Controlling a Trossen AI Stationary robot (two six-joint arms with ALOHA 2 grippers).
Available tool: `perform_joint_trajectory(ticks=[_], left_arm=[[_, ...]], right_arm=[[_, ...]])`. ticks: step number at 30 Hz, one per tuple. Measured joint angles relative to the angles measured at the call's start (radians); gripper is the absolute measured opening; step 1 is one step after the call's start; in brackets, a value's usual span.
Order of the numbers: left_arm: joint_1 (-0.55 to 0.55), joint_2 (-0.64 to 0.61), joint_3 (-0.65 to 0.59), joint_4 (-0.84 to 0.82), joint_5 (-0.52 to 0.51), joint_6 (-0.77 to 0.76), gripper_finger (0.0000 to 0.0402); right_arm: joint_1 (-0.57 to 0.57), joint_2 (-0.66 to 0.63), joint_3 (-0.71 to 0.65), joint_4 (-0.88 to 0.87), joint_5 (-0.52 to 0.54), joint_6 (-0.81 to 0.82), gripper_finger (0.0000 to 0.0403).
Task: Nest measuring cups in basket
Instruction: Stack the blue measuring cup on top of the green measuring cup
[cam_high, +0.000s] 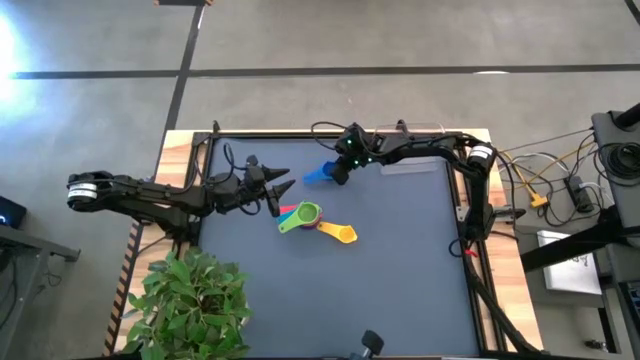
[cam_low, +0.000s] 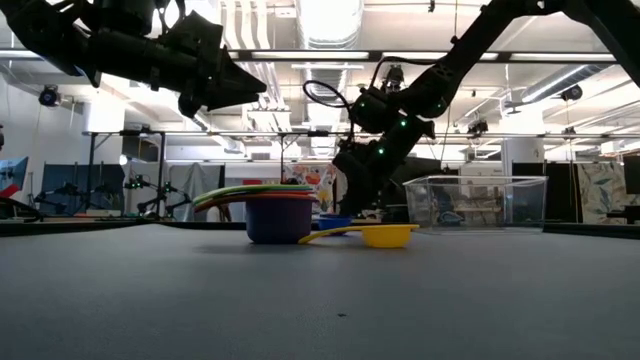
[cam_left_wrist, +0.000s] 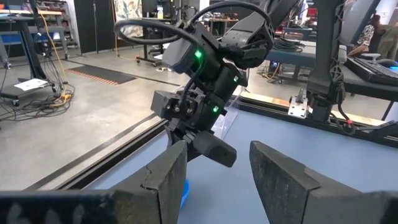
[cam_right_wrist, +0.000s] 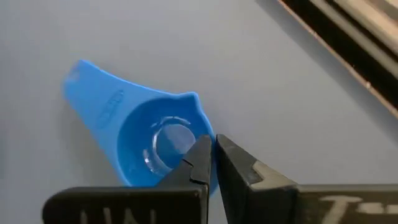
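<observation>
Measuring cups are split across the dark table mat: a small blue plastic scoop lies near the far edge under the right gripper, while a stack of nested cups topped by a green one sits mid-table with a yellow scoop just beside it. The clear rectangular plastic basket stands towards the far right side, well apart from the stack.

From the right wrist view, the right gripper's fingers are nearly pressed together, pinching the thin rim of the blue scoop on the bowl side, opposite the handle. That looks a slim hold. Lifted from there, I would expect the handle's weight to swing the cup down or let the smooth rim slip out, dropping it short of the basket. A tilted cup could also catch the basket wall.

The blue scoop's long axis runs from bowl to flat handle; in the high view the handle points away from the right gripper, towards the left arm's side, with the bowl opening upward.

The left gripper hovers above the mat close to the nested stack, fingers spread and empty. If it drops carelessly it could knock that stack over.
</observation>
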Motion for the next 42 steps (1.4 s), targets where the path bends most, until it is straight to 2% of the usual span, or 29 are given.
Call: perform_joint_trajectory(ticks=[17, 31, 35, 42], left_arm=[[0.000, 0.000, 0.000, 0.002, 0.000, 0.005, 0.0160], [0.000, 0.000, 0.000, 0.002, 0.000, 0.004, 0.0160], [0.000, 0.000, 0.000, 0.002, 0.000, 0.003, 0.0160], [0.000, 0.000, 0.000, 0.002, 0.000, 0.001, 0.0160]], right_arm=[[0.039, -0.139, 0.006, -0.055, -0.009, -0.033, 0.0008], [0.064, -0.065, -0.003, -0.120, 0.004, -0.029, 0.0010], [0.065, -0.013, -0.003, -0.105, 0.003, -0.032, 0.0035], [0.058, 0.021, -0.001, -0.048, 0.003, -0.029, 0.0121]])
